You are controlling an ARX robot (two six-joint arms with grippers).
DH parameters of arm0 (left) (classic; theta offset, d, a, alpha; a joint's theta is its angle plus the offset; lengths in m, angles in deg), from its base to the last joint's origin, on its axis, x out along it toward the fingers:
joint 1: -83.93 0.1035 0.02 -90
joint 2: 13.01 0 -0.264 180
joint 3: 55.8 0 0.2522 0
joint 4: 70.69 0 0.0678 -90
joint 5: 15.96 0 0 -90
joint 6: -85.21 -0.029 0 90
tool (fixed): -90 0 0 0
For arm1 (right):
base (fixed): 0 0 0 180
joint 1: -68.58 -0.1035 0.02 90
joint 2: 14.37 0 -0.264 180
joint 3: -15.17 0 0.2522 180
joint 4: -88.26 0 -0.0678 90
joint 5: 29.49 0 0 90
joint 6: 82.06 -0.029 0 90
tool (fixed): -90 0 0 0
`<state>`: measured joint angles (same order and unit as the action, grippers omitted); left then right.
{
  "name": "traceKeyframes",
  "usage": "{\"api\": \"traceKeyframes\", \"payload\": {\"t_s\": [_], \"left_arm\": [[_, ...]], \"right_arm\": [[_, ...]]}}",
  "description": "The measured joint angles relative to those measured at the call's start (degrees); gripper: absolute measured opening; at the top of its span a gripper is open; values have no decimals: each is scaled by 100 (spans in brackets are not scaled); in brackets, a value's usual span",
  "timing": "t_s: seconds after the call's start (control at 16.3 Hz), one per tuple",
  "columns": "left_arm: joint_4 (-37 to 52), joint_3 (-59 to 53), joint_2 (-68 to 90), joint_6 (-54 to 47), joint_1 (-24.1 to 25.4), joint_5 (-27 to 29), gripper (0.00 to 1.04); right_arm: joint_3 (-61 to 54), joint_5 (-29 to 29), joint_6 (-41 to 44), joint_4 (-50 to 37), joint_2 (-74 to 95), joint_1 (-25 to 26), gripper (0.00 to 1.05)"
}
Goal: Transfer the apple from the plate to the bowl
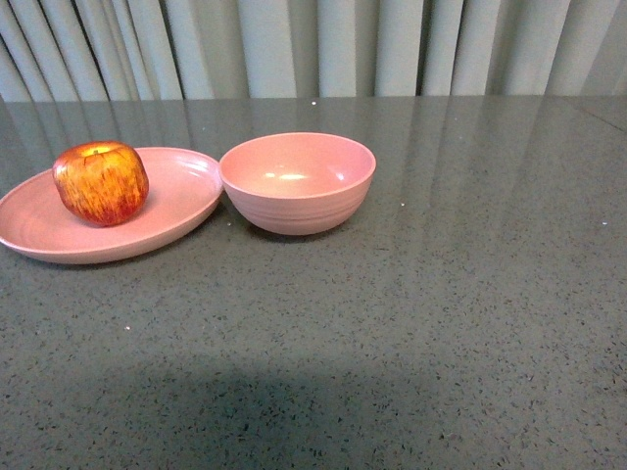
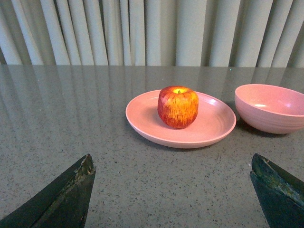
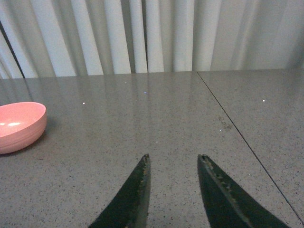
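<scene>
1. The apple [image 1: 101,183] is seen upright on the plate [image 1: 186,191], its yellow dimple turned up and its core axis vertical. No long axis is marked, the fruit being round.
2. It is set on the plate's left half in the front view, away from the bowl [image 1: 297,183].
3. The bowl is placed just right of the plate, mouth up and empty. The rims seem to meet, though contact cannot be confirmed.
4. Both dishes are carried by a grey speckled counter [image 1: 441,323], backed by a pale curtain [image 1: 294,44].
5. The left fingers [image 2: 71,190] are held wide apart on the near side of the apple, with nothing between them.
6. The right fingers [image 3: 135,190] are parted by a narrower gap, empty, well right of the bowl.
7. Nothing is seen standing between apple and bowl except their rims.
</scene>
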<state>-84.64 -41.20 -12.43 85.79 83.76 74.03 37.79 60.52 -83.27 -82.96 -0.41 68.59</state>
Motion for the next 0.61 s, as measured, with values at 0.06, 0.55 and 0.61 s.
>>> {"api": "traceKeyframes", "payload": {"t_s": [0.06,0.55,0.61], "left_arm": [[0,0,0,2,0,2,98],[-2,0,0,0,0,2,98],[0,0,0,0,0,2,98]], "right_arm": [[-72,0,11,-13,-74,0,22],[-542,-2,83,551,-1078,0,2],[-562,-2,83,542,-1110,0,2]]}}
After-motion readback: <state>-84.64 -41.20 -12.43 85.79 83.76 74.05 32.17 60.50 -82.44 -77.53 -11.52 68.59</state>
